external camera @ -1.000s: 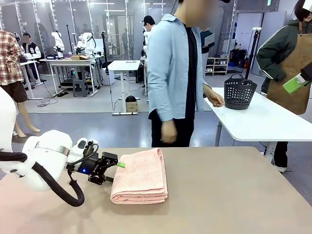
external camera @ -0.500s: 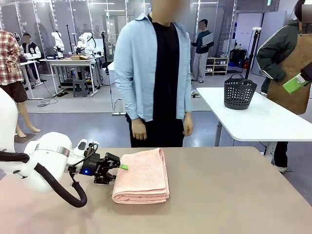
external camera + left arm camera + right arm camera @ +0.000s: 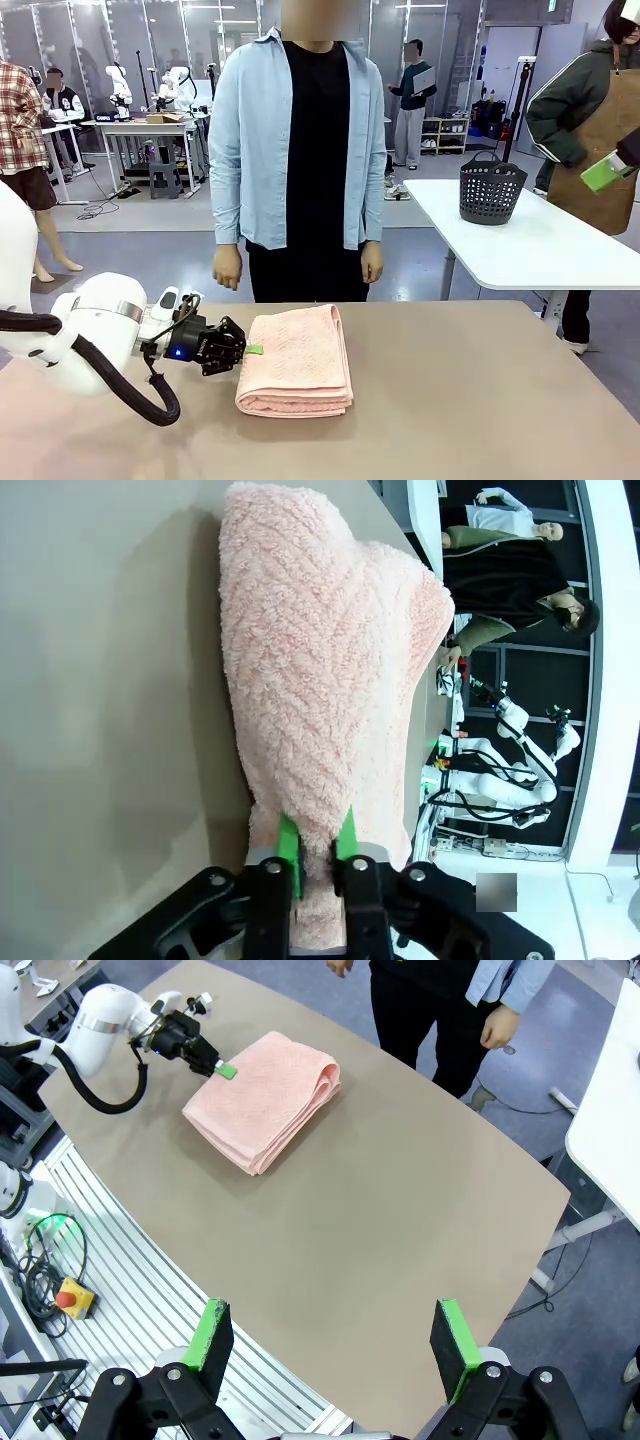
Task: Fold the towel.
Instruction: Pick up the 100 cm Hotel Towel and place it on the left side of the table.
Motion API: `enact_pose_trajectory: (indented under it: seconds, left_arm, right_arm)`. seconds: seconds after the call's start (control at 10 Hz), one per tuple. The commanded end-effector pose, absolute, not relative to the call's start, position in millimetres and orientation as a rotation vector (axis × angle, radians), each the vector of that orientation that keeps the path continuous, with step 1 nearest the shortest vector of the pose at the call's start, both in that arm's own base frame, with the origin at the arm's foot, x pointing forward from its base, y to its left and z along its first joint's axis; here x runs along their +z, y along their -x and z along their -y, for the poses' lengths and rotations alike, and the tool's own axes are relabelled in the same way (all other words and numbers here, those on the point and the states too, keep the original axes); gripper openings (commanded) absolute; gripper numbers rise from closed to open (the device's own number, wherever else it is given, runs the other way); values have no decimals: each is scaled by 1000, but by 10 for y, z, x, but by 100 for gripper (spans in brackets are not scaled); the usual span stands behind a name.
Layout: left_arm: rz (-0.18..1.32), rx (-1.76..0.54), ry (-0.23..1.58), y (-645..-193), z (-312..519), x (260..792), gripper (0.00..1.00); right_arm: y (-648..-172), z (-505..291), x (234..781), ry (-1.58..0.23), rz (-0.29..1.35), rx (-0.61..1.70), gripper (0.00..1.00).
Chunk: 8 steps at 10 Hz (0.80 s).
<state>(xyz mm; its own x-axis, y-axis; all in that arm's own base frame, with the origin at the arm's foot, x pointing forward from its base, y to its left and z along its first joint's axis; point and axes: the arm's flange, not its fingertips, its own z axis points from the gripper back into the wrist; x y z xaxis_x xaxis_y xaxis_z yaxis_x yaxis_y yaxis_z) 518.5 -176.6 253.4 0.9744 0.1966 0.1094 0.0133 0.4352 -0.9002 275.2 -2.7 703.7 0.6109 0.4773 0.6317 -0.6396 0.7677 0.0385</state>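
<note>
left pincer: clenched on the towel's near edge, green pads close together with pink terry pinched between them; low and level with the bench, likely so the layers stay flat.
right pincer: released, pads wide apart, high above the bench and well apart from the cloth.
towel: straight ahead of the left pincer, lying folded in a thick stack, layered edges on the side away from the pincer.
person: beyond the towel at the far edge, hands hanging free.
judgement: fold looks nearly complete; release seems next.
</note>
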Motion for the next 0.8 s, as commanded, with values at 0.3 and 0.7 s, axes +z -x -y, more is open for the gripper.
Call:
enact_pose_trajectory:
  seconds: [0.3,0.7]
  left_arm:
    - [213,110,1119,-5194,1772,2546,6]
    - [213,110,1119,-5194,1772,2546,6]
  right_arm:
    - [-2756,17,7032,-268,640,634,100]
    - [-2756,17,7032,-268,640,634,100]
